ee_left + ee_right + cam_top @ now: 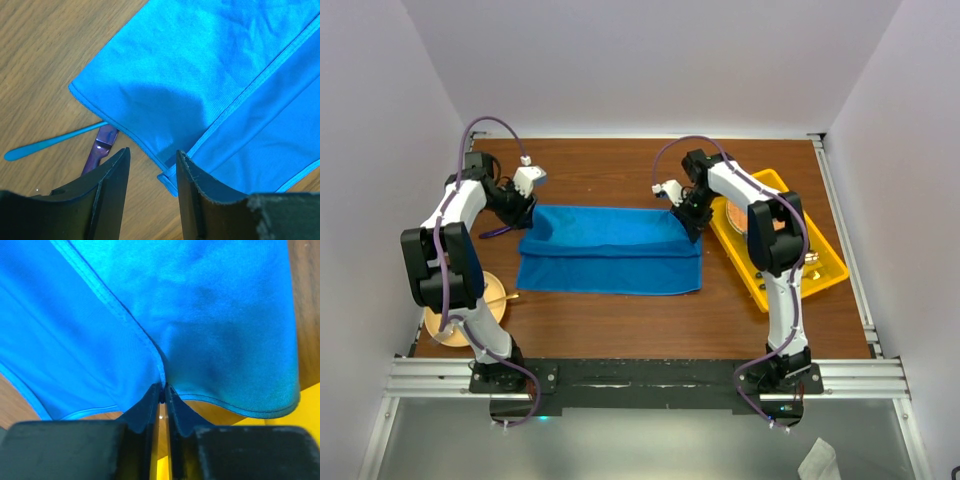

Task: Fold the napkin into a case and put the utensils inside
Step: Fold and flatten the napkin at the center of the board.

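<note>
Step in hand, as I judge: folding large bright blue smooth cloth napkin (pixel 610 255), which lies flat on brown wooden table (pixel 620 315) between arms; right gripper (pixel 162 390) pinched tight on far right edge; left gripper (pixel 150 162) parted wide, holds nothing, far left hem just under its fingers; close it on hem first, then move both corners evenly; thin blue and purple plastic utensils (pixel 100 145) lie partly under left edge; do not drag them.

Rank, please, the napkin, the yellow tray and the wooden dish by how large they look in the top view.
1. napkin: clearly the largest.
2. yellow tray: partly hidden, yet still second.
3. wooden dish: smallest, and also partly hidden.
</note>
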Robot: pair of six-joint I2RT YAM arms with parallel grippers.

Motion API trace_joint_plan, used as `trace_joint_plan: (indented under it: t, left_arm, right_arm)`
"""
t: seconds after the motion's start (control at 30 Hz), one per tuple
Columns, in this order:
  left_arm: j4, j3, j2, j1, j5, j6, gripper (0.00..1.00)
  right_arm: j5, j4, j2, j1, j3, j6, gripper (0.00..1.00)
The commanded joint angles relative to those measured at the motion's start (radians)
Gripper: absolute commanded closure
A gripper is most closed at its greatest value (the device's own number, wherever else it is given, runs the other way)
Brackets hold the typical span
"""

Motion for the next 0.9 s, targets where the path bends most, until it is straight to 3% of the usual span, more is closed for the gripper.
trace_joint_plan:
  t: [0.0, 0.6, 0.87]
  left_arm:
    - [-0.024, 0.029, -0.006, -0.005, 0.019, 0.028, 0.55]
    - [-0.138, 0.070, 0.017, -0.007, 0.059, 0.100, 0.59]
    - [-0.124, 0.064, 0.061, -0.014, 0.044, 0.057, 0.52]
  right_arm:
    - [-0.058, -0.037, -0.087, -0.002, 0.023, -0.024, 0.98]
    - [-0.081, 0.035, -0.265, 0.063, -0.295, -0.256, 1.00]
    - [-0.026, 0.096, -0.264, 0.116, -0.347, -0.271, 1.00]
